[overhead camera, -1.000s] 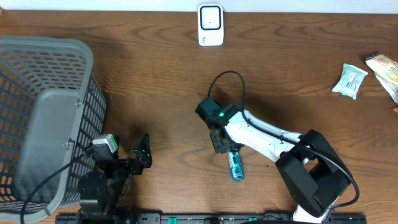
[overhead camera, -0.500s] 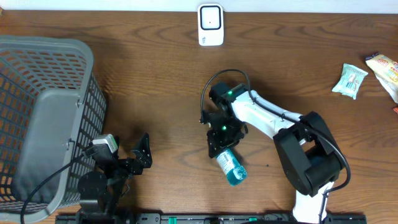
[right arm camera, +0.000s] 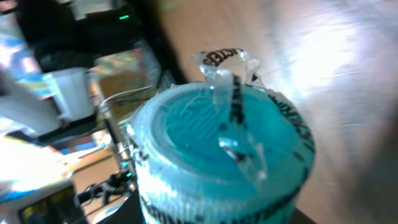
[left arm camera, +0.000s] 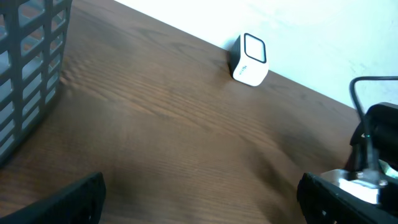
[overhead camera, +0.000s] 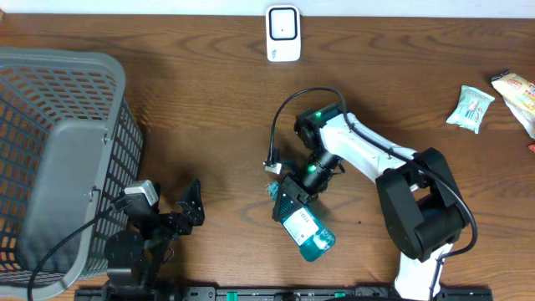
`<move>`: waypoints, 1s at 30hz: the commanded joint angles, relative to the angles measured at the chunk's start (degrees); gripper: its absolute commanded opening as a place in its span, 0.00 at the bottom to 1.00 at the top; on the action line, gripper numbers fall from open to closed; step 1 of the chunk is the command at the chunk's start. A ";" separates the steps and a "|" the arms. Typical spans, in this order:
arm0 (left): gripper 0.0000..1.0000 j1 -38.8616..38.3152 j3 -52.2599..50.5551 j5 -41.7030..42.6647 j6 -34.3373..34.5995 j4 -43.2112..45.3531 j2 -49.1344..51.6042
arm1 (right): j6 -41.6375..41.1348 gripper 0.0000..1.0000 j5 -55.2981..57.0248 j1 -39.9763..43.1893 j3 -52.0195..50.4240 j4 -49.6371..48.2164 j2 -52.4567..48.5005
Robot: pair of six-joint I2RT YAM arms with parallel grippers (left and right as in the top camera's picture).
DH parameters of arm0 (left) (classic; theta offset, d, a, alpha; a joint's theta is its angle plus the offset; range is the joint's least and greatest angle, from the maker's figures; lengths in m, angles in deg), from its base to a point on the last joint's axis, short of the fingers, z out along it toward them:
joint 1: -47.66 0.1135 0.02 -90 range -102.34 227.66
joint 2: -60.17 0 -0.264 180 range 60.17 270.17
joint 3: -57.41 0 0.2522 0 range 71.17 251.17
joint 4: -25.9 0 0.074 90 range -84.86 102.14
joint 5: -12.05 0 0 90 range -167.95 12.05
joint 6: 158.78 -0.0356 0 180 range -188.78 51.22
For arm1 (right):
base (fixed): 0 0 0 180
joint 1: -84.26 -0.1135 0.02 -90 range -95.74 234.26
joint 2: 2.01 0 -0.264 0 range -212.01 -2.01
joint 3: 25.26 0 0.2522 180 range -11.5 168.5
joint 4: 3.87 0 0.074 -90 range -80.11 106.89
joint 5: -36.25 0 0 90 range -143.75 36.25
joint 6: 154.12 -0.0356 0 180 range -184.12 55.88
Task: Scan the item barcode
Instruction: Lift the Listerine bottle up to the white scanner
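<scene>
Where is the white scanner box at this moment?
In the overhead view, the small white box-shaped scanner stands at the far edge of the brown wooden table, centre, well beyond the right hand holding the teal plastic container.

The white right arm (overhead camera: 368,159) stretches toward mid-table with its wrist bent down, the right gripper (overhead camera: 290,196) clamped on a teal plastic bottle with a white label (overhead camera: 306,231) — while the black left arm (overhead camera: 138,230) sits folded low at the near edge, the left gripper (overhead camera: 192,205) spread fully wide.
</scene>
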 commanded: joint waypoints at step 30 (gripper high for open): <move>0.98 -0.24 0.09 0.70 0.72 -0.07 -0.15 | -23.82 0.01 50.97 4.35 20.20 -36.02 3.41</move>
